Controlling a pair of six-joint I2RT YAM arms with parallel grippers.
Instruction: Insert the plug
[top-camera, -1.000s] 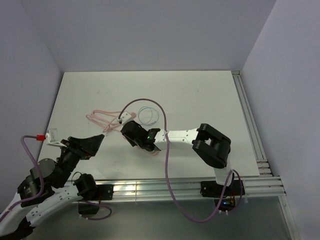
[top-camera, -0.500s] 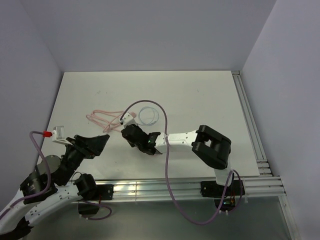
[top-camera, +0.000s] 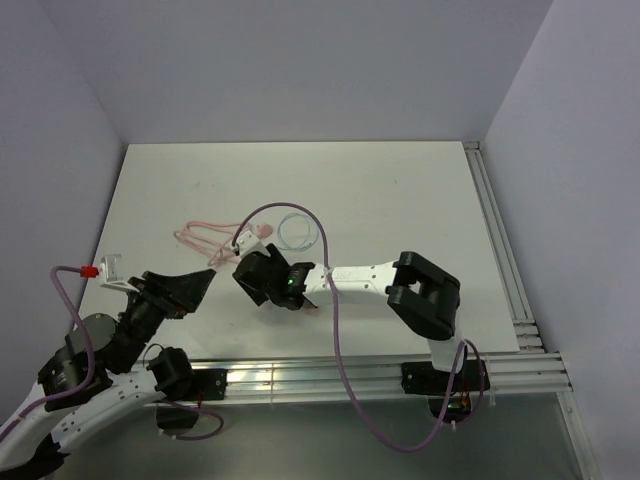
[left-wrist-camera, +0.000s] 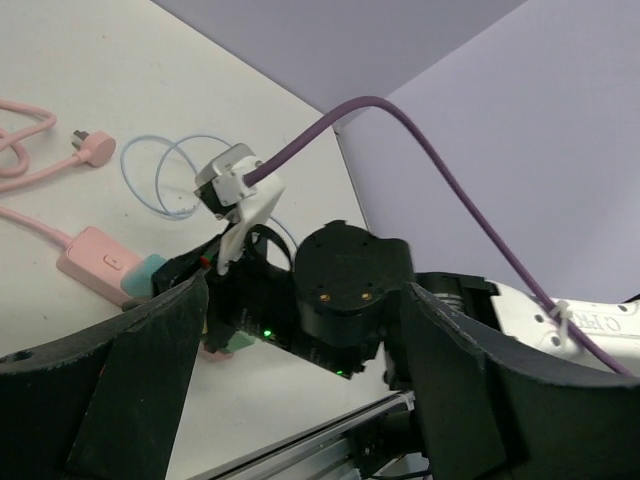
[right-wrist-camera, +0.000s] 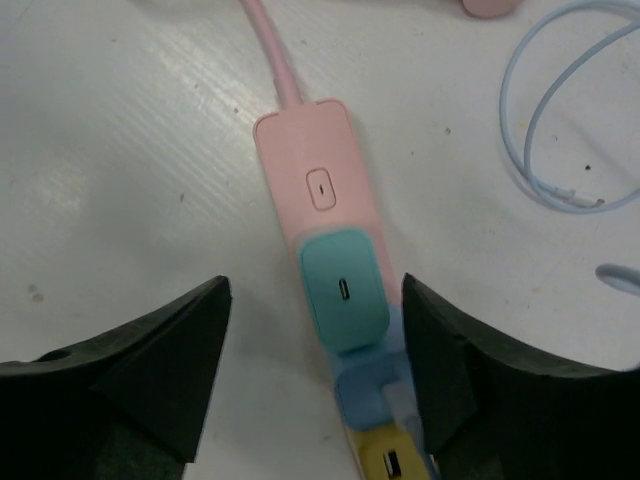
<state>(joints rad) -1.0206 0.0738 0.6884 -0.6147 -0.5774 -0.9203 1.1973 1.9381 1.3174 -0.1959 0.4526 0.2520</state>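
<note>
A pink power strip (right-wrist-camera: 318, 150) lies flat on the white table, its switch near the cable end. A teal plug (right-wrist-camera: 345, 290) sits in the strip, followed by a blue plug (right-wrist-camera: 370, 395) and a yellow one (right-wrist-camera: 390, 460). My right gripper (right-wrist-camera: 315, 290) is open, one finger on each side of the strip, level with the teal plug and touching nothing. From above, the right gripper (top-camera: 262, 280) covers most of the strip. My left gripper (top-camera: 195, 285) hangs open and empty to the left. In the left wrist view the right gripper fills the middle and partly hides the strip (left-wrist-camera: 95, 262) and the teal plug (left-wrist-camera: 150, 272).
A pink cable (top-camera: 200, 235) snakes left from the strip. A thin pale-blue cable loop (top-camera: 296, 230) lies just beyond it. A purple cable (top-camera: 325, 240) arcs over the right arm. Aluminium rails (top-camera: 350, 375) run along the near edge and the right side of the table.
My right gripper has gone from shut to open, letting go of the teal plug, and has shifted slightly left. The left arm has only swayed a little.
</note>
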